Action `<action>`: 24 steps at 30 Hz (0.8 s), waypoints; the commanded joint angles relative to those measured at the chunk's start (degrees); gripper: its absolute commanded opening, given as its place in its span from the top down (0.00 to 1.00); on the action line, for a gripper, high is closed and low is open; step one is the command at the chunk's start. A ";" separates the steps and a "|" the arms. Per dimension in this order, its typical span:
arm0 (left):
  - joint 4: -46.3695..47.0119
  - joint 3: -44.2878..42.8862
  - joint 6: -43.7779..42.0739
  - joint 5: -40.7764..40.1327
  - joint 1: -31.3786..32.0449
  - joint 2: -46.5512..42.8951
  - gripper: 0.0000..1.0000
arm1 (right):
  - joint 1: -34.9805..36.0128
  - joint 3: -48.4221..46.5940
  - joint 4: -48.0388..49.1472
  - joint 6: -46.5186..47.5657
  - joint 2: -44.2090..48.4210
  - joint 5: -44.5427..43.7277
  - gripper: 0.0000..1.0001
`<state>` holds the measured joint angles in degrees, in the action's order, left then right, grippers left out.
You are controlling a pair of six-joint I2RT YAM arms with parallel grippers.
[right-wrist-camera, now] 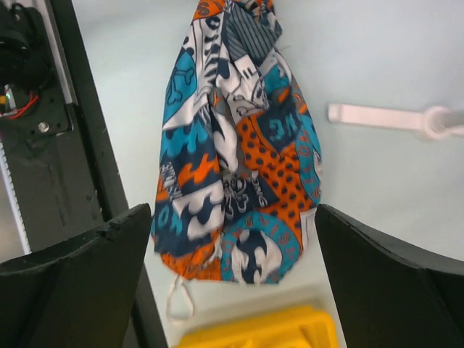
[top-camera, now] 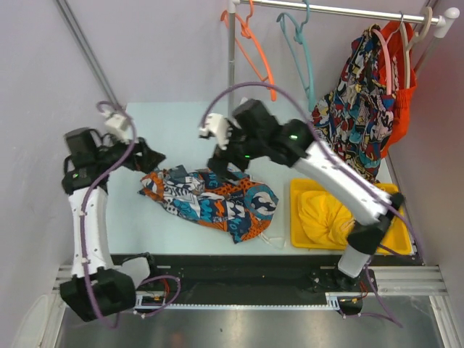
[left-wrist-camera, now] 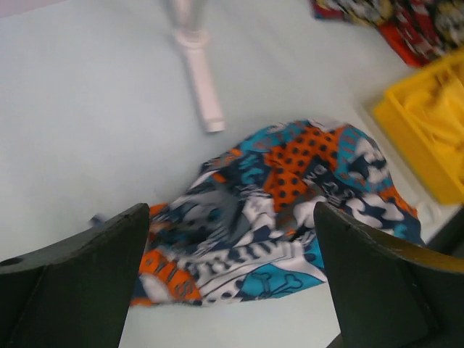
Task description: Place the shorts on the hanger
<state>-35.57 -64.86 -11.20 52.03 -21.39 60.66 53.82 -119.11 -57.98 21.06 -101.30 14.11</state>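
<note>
- One pair of shorts [top-camera: 206, 199] lies crumpled on the desk [top-camera: 174, 130], between the two arms.
- In the top view its long axis runs left to right, tilting toward the near right. The end with a white cord loop [right-wrist-camera: 181, 301] points at the yellow tray [top-camera: 295, 217].
- Left fingers [left-wrist-camera: 87, 268] are spread wide and hold nothing. They are over the shorts' left end.
- Right fingers [right-wrist-camera: 384, 268] are also spread wide and hold nothing. They are over the shorts' middle.
- Two bare hangers hang on the rail [top-camera: 348, 10]: one teal hanger [top-camera: 301, 54] and one orange [top-camera: 254, 43]. Both are well apart from the shorts.
- Comic-print clothes [top-camera: 355, 116] hang at the rail's right end.
- The one tray holds one yellow garment [top-camera: 326, 214].
</note>
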 commanded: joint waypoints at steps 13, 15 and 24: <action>-9.61 -17.56 -34.15 -35.42 65.06 33.00 0.06 | -20.15 29.20 4.53 -12.80 44.33 13.21 0.00; -9.34 -21.69 -34.41 -35.51 68.22 39.59 0.06 | -23.05 29.72 4.45 -13.50 45.22 14.19 0.00; -8.29 -39.90 -37.92 -40.07 75.17 60.69 0.07 | -24.90 31.39 4.54 -12.89 47.68 12.88 0.00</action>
<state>-44.01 -100.25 -44.97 15.31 51.48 116.07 29.69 -87.74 -55.35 8.97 -55.20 26.46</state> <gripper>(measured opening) 0.928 0.995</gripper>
